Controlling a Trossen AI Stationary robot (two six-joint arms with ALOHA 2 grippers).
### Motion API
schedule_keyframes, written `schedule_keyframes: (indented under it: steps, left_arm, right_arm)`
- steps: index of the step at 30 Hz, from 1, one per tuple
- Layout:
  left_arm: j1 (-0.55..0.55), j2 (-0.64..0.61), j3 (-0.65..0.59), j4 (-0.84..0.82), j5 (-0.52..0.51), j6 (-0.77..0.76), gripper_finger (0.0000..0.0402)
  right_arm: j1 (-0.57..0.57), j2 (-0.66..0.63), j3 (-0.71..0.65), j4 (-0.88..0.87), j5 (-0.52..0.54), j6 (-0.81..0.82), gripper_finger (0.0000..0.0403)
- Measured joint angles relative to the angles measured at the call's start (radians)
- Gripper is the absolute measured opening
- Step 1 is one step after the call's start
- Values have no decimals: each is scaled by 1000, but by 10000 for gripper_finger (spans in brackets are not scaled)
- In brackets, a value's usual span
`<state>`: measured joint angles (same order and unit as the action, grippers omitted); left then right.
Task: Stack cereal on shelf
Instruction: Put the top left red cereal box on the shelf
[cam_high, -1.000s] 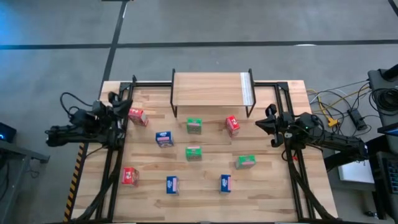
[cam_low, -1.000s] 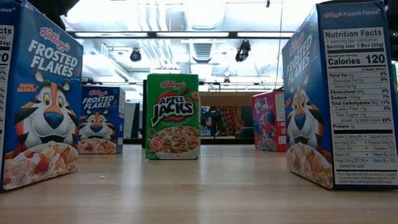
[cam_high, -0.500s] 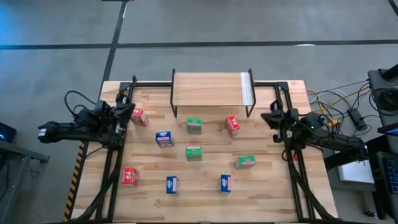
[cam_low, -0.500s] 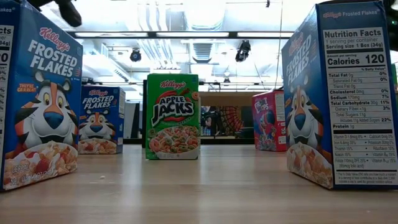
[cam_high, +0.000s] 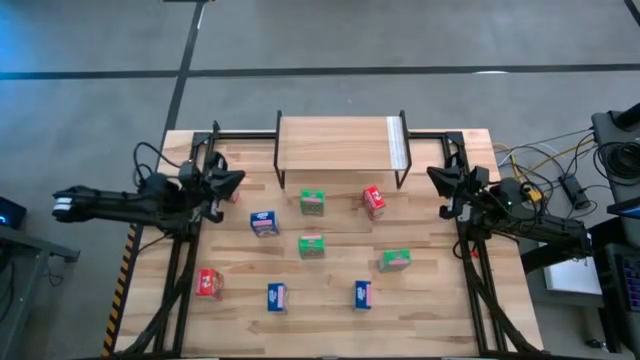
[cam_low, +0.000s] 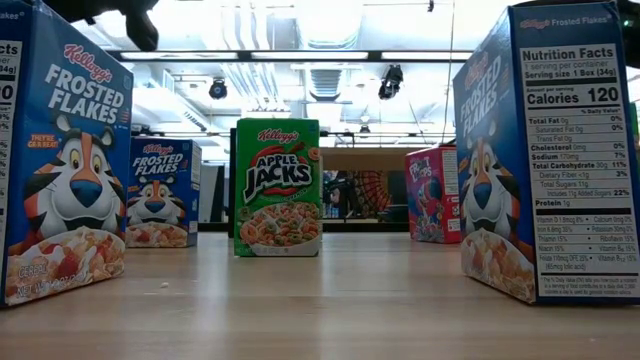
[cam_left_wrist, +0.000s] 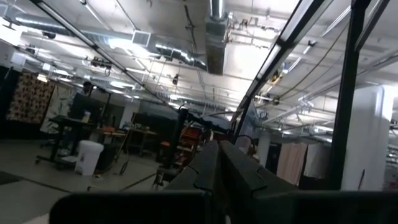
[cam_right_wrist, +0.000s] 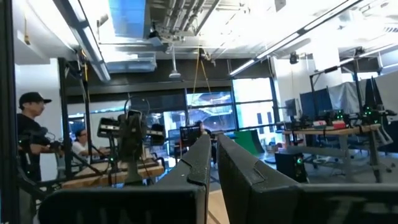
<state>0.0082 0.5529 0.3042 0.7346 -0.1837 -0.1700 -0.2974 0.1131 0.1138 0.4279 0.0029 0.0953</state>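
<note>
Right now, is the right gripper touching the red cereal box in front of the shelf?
Apart. The high view shows bare table between the right gripper and the red cereal box by the shelf.

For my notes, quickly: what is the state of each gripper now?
Left gripper: closed, holding nothing.
Right gripper: closed, holding nothing.

Bare planks of the large wooden tabletop (cam_high: 330, 325) are lying open along the near edge and between the scattered small cardboard cereal boxes. A green box (cam_high: 313, 202) and a red box (cam_high: 374, 200) are standing just in front of the light wooden shelf on thin black legs (cam_high: 335, 143), crowding the approach to it there; its plank top is lying bare. A blue box (cam_high: 264, 223) and a green box (cam_high: 311, 245) are sitting mid-table, with gaps between them. Black frame rails (cam_high: 180, 270) are bordering both sides.
</note>
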Motion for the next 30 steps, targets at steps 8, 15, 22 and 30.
schedule_keyframes:
  steps: [8, 15, 22, 30]
  left_arm:
    - [0, 143, 94, -94, 0, 37, 0]
    - [0, 334, 240, -220, 0, 119, 0]
    - [0, 529, 419, -438, 0, 188, 0]
    - [0, 695, 628, -810, 0, 230, 0]
  right_arm:
    - [0, 0, 7, 0, 0, -3, 18]
    - [0, 0, 7, 1, 0, -18, 18]
    - [0, 0, 7, 2, 0, -24, 18]
    - [0, 0, 8, 6, 0, -35, 18]
